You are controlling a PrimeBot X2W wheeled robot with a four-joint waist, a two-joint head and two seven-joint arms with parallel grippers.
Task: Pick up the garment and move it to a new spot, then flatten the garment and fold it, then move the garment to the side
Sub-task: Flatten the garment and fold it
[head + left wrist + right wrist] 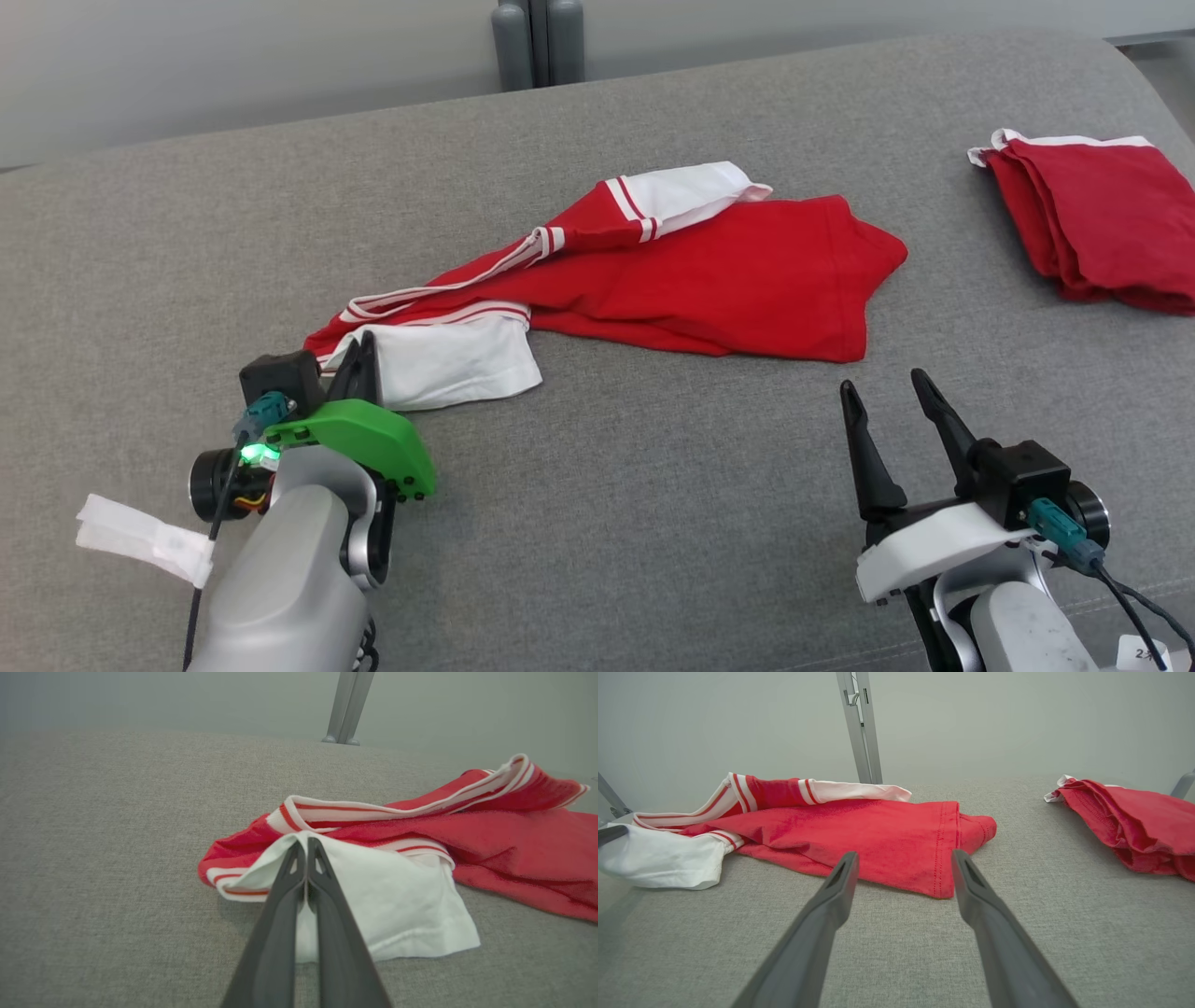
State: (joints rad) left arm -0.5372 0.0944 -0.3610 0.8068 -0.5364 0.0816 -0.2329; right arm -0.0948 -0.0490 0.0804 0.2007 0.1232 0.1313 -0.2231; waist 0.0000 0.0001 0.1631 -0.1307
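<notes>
As the jaws of my left gripper pinch the white sleeve of the crumpled red-and-white cotton garment on the grey fabric worktop, those of my right gripper stand open. Pickup is in hand, I judge; next, let go of the sleeve.

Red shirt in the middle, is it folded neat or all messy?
Messy, not folded. The red shirt lies rumpled and bunched on the grey surface, sleeves twisted, unlike the folded red pile further right.

Garment soft matt cloth; surface coarse woven fabric; right tool matt dark plastic.
</notes>
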